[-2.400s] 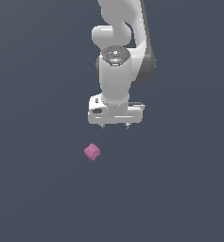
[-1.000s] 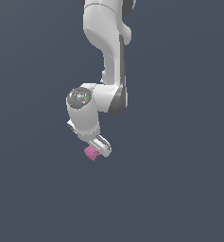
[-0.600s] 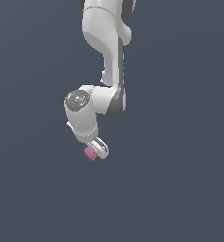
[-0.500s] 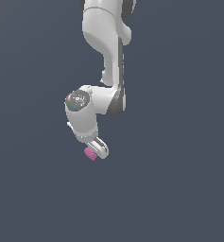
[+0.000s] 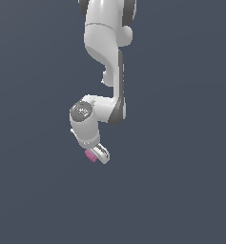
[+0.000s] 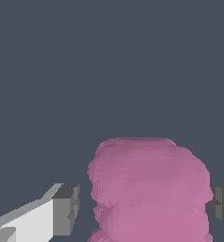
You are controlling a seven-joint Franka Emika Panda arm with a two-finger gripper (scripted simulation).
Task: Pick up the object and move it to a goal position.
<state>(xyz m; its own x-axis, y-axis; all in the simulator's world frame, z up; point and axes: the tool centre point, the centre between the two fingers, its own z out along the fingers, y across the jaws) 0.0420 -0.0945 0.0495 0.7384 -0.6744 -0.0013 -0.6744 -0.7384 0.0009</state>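
**A:** Logging the grasp check. In the exterior view the gripper (image 5: 99, 153) hangs low at the end of the bent arm, and the object (image 5: 90, 155) shows as a sliver of pink at the fingertips, on the exterior view's left side of the finger, mostly hidden behind it.

**B:** Wrist view agrees on placement. The object (image 6: 149, 189) sits squarely between the two fingers (image 6: 66, 208), filling most of the span. The pad on one side stands just beside its bumpy face with a thin dark gap showing; the far pad is cut by the frame edge and looks about flush.

**A:** So clamped or not?

**B:** Cannot tell. The jaws bracket the chunk closely, but one visible gap means contact is unconfirmed. Whether it rests on a surface or hangs free is also unreadable; the background is uniform.

**A:** Relation that matters?

**B:** The object lies on the closing line between the pads, roughly centred, with no marked long axis. Judgement: squeezing needs no sideways correction. No goal marker appears in either view, so the carry direction stays unknown.
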